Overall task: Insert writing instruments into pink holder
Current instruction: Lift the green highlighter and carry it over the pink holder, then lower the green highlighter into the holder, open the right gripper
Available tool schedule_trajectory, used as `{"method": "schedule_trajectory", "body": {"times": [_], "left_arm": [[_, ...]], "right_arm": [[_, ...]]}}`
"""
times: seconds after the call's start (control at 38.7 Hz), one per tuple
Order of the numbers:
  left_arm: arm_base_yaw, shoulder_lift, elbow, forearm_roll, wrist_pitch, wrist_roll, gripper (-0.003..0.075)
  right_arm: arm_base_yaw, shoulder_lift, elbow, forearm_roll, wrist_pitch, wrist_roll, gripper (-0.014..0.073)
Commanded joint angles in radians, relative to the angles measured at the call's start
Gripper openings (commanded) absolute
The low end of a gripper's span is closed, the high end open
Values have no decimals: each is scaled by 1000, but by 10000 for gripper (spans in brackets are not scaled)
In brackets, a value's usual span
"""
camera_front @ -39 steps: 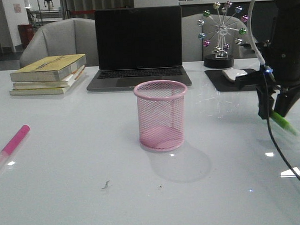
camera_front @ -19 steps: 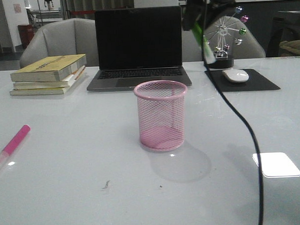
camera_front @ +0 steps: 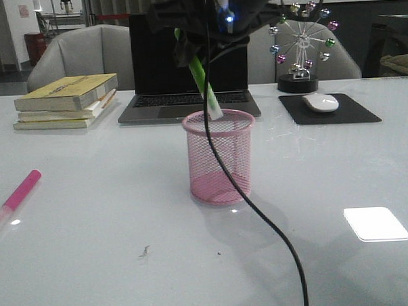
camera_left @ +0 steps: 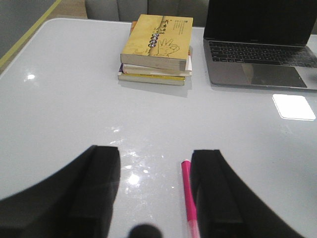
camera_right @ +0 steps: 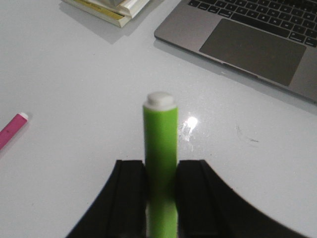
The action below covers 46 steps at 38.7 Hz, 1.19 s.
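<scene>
The right claw (camera_front: 189, 55) pinches the green marker (camera_front: 205, 88) tilted above the pink holder (camera_front: 220, 156), its pale tip seemingly just inside the rim; the left claw (camera_left: 154, 198) is spread over the pink marker (camera_left: 188, 198) on the desk (camera_front: 93, 253)

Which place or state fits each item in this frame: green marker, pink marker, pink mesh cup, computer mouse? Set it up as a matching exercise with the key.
Things:
1. green marker
2. pink marker
3. pink mesh cup
4. computer mouse

Places or states:
A. lying flat on the table near its left edge
B. resting on a dark pad, front right of the laptop
C. clamped in the right gripper, tilted, its pale tip at the cup's rim
D. standing upright mid-table, in front of the laptop

Pairs: 1-C, 2-A, 3-D, 4-B
</scene>
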Motion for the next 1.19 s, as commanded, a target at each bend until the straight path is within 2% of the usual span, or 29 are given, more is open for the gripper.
{"method": "schedule_trajectory", "body": {"times": [0.0, 0.1, 0.41, 0.47, 0.62, 0.67, 0.91, 1.03, 1.16], "left_arm": [[-7, -3, -34, -10, -71, -9, 404], [-7, -3, -34, -10, -72, -9, 404], [-7, -3, -34, -10, -72, -9, 404], [-7, -3, -34, -10, -72, -9, 404], [-7, -3, -34, -10, -72, -9, 404], [-7, -3, -34, -10, -72, -9, 404], [-7, -3, -34, -10, -72, -9, 404], [-7, -3, -34, -10, -72, -9, 404], [-7, -3, -34, -8, -72, -9, 404]], "right_arm": [[1, -63, 22, -3, -192, -11, 57], [1, -63, 49, -3, -237, -11, 57], [1, -63, 46, -1, -207, -11, 71], [1, -63, 46, -1, -180, -11, 116], [1, -67, 45, -1, -89, -11, 363], [1, -74, 45, -1, -71, -11, 391], [-3, -166, 45, -90, -73, -11, 393], [-17, -244, 45, -158, 4, -11, 393], [-65, -331, 66, -168, 89, -11, 393]]}}
